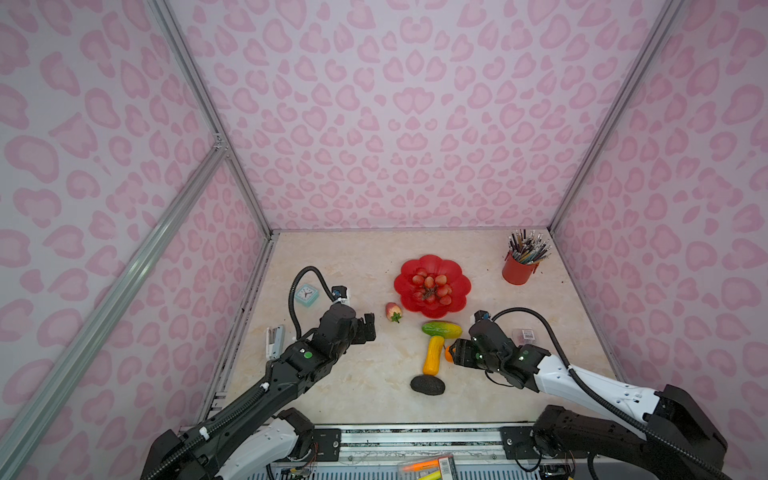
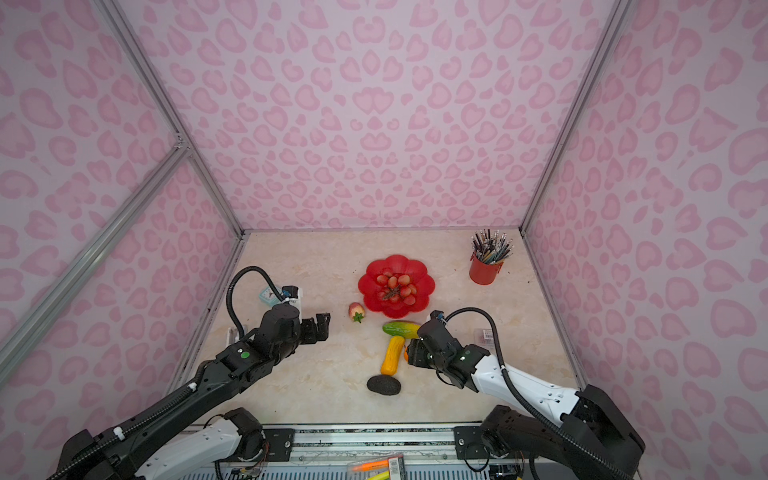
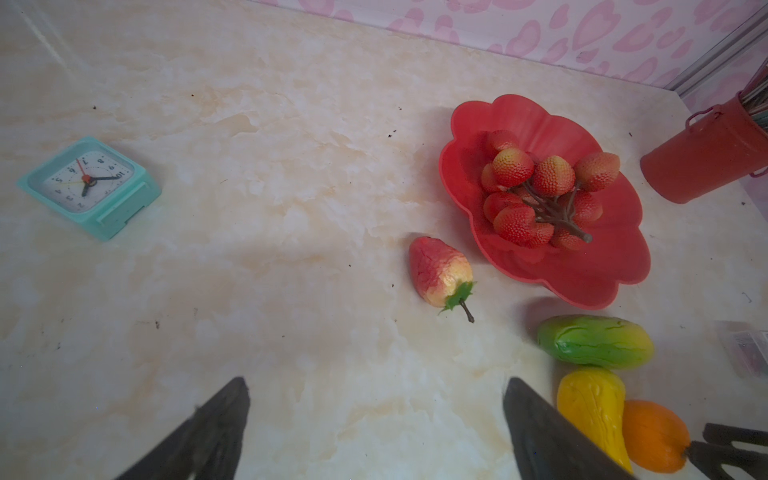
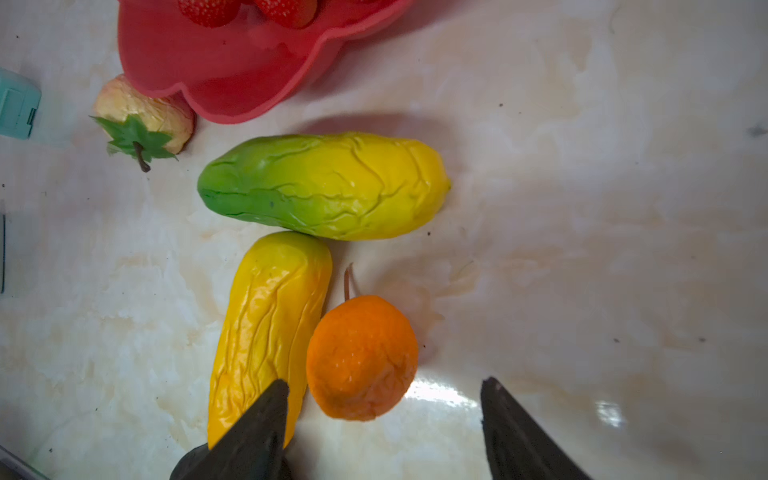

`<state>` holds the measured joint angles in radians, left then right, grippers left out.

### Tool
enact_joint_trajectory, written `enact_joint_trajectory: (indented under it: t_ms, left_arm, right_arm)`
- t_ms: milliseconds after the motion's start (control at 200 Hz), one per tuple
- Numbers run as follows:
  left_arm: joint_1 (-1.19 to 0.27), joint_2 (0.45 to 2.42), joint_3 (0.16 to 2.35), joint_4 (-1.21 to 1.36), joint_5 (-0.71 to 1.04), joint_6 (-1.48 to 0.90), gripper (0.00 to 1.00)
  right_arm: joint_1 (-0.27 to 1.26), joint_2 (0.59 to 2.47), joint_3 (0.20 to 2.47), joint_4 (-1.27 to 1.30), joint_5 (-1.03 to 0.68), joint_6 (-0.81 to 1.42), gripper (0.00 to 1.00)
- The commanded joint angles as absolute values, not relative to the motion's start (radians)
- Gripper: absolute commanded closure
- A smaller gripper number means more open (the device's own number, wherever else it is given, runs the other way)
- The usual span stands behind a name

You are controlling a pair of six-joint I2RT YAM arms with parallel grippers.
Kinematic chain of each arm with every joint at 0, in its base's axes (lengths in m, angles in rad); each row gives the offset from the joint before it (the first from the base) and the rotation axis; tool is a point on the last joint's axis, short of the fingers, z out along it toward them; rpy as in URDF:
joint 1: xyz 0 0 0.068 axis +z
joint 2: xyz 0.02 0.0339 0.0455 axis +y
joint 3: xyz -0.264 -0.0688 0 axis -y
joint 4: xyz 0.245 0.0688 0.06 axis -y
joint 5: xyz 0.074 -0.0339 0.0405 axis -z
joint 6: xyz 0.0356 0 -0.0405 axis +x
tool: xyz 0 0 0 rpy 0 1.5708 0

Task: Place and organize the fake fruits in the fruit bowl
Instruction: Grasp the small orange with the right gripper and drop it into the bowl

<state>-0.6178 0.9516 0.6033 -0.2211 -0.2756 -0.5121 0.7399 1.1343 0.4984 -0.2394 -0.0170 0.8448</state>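
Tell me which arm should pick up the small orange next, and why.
Right. The right tool is open, with the small orange just ahead of its gap. The left tool, also open, sits nearer the strawberry, and the yellow-orange oblong lies between it and the orange.

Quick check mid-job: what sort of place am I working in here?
Probably a staged robot test booth, not a real room: pink patterned walls on aluminium framing box in a marble-look tabletop, with a red fruit bowl and pencil cup laid out as props.
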Motion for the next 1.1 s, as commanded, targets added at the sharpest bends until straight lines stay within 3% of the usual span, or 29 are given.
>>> enact_joint_trajectory:
  t_ms: [0, 225, 575, 730, 820, 1095]
  left_arm:
    - [-0.617, 0.944, 0.609, -0.205, -0.272, -0.517, 0.03]
    - [-0.617, 0.893, 0.594, -0.222, -0.294, -0.517, 0.03]
    - [-0.614, 0.888, 0.594, -0.229, -0.306, -0.514, 0.03]
    - [-0.614, 0.911, 0.595, -0.216, -0.301, -0.508, 0.03]
    - [-0.614, 0.928, 0.595, -0.204, -0.293, -0.505, 0.03]
    - [-0.614, 1.011, 0.641, -0.176, -0.189, -0.456, 0.05]
  right_arm:
    - [0.744, 1.181, 0.508, -0.137, -0.024, 0.884, 0.28]
    - [0.744, 1.291, 0.520, -0.076, -0.023, 0.891, 0.33]
    - [0.744, 1.181, 0.477, -0.164, 0.065, 0.884, 0.64]
    - [0.727, 1.000, 0.509, -0.278, 0.159, 0.834, 0.66]
    - [0.652, 0.954, 0.555, -0.282, 0.132, 0.763, 0.66]
    - [0.426, 1.223, 0.759, -0.168, -0.001, 0.566, 0.65]
